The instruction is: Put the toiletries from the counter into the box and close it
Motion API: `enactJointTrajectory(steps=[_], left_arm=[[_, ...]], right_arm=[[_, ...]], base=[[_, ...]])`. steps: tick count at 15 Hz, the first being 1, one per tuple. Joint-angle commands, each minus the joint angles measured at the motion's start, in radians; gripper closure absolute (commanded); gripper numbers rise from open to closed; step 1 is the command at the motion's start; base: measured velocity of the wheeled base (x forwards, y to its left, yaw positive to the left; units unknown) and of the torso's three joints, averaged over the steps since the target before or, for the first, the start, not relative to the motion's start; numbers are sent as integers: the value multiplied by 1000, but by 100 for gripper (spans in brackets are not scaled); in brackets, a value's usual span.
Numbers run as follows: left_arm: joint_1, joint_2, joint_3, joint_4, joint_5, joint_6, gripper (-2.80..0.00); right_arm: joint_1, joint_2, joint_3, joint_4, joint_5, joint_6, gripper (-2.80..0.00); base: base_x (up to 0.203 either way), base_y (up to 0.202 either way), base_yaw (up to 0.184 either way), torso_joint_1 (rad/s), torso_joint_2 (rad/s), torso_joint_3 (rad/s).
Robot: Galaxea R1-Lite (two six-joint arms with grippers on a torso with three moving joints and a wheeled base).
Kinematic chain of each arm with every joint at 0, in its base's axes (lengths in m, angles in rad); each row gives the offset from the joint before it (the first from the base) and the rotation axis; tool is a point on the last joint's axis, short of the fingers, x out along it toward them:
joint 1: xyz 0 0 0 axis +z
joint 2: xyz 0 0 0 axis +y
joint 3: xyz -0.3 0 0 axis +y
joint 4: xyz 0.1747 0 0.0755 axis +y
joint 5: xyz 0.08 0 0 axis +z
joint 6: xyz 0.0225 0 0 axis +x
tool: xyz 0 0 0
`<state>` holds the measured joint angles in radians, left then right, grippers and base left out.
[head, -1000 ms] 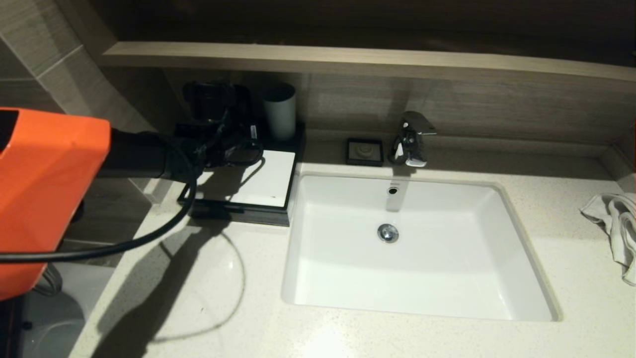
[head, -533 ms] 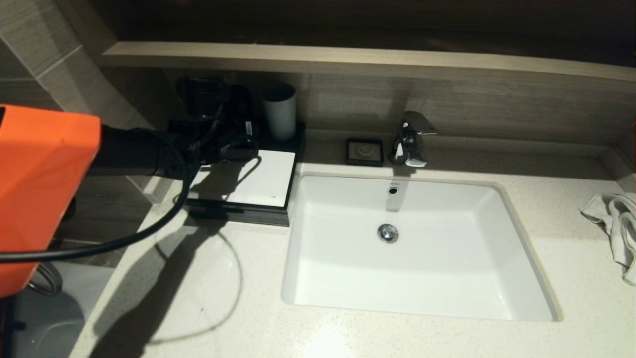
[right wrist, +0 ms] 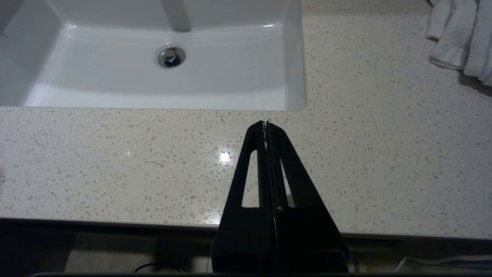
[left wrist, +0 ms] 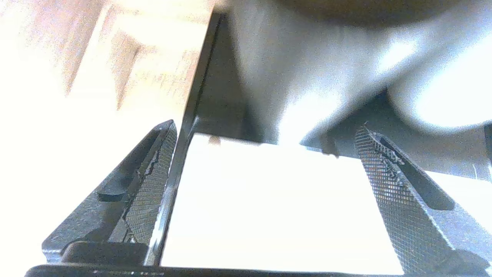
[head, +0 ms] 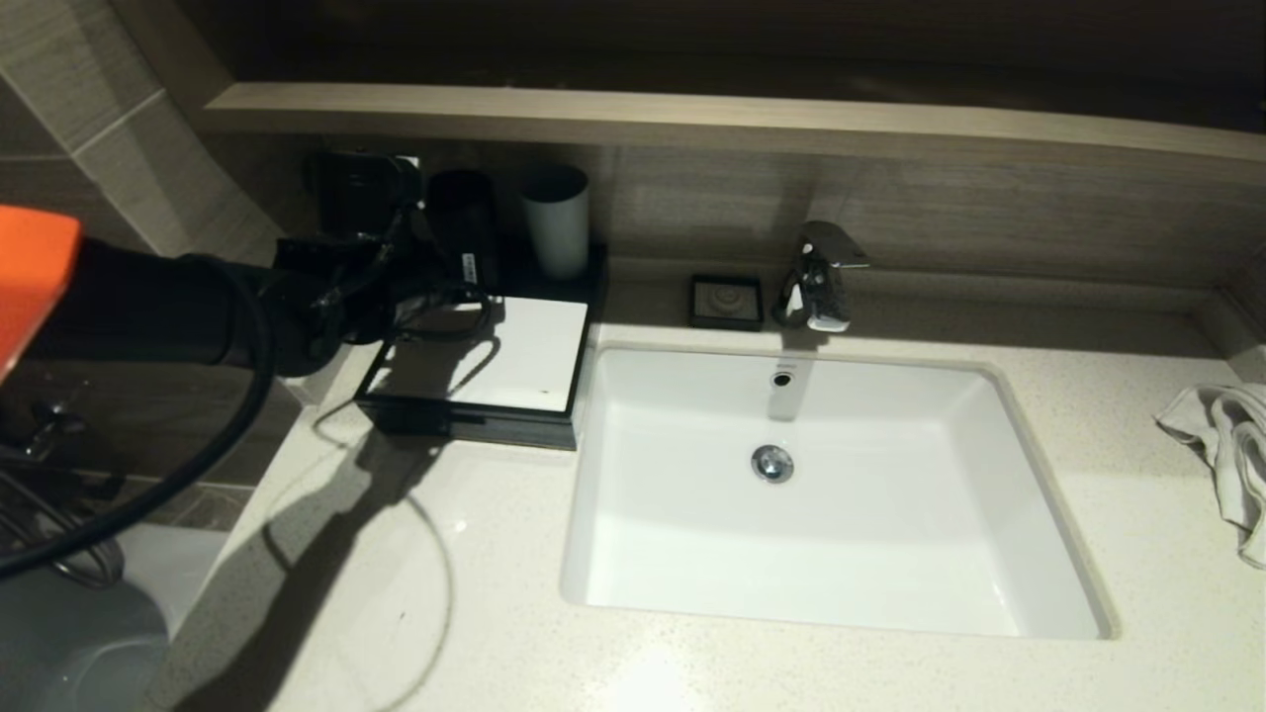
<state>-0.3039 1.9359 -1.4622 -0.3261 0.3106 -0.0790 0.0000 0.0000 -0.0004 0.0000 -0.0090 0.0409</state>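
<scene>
the right gripper [right wrist: 265, 124] hangs just over the near edge of the speckled bench [right wrist: 115, 154], in front of the white sink [head: 831, 494], its two fingers pressed flat together with nothing between them. a crumpled white towel [head: 1221, 450] lies on the bench to the right of the sink.

to the left of the sink, touching its rim, sits the black box [head: 475, 396], its white lid [head: 524, 351] lying flat on top. the left gripper [left wrist: 265, 142] is at the far left part of that box, fingers spread wide apart and holding nothing; in the left wrist view one finger [left wrist: 153, 184] lies along the dark left edge of the box and the other sits over the white surface.

on the back part of the box, behind the white lid, a grey cup [head: 557, 220] stands upright against the back wall. behind the sink, a small square black dish [head: 727, 301] rests just left of the chrome faucet [head: 816, 277]. above them runs a wooden ledge [head: 732, 124].
</scene>
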Motion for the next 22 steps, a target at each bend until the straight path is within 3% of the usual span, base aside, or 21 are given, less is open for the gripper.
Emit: enactJointTrajectory(steps=[1,7,8,22], left_arm=[[-8,-137,128,-6,-2,-3,-280],[-20,-214,267,-7,-8,-13,-280],[-20,-208,280,-7,-8,-17,0],[-18,15,43,-7,-32,-9,0]], right_arm=[[0,2,0,0,1,1,0],[0,2,0,0,1,1,0],[0,2,0,0,0,1,0],[0,2,0,0,0,1,0]], base=[[0,0,0,0,0,0],[0,0,0,0,0,0],[0,0,0,0,0,0],[0,0,0,0,0,0]])
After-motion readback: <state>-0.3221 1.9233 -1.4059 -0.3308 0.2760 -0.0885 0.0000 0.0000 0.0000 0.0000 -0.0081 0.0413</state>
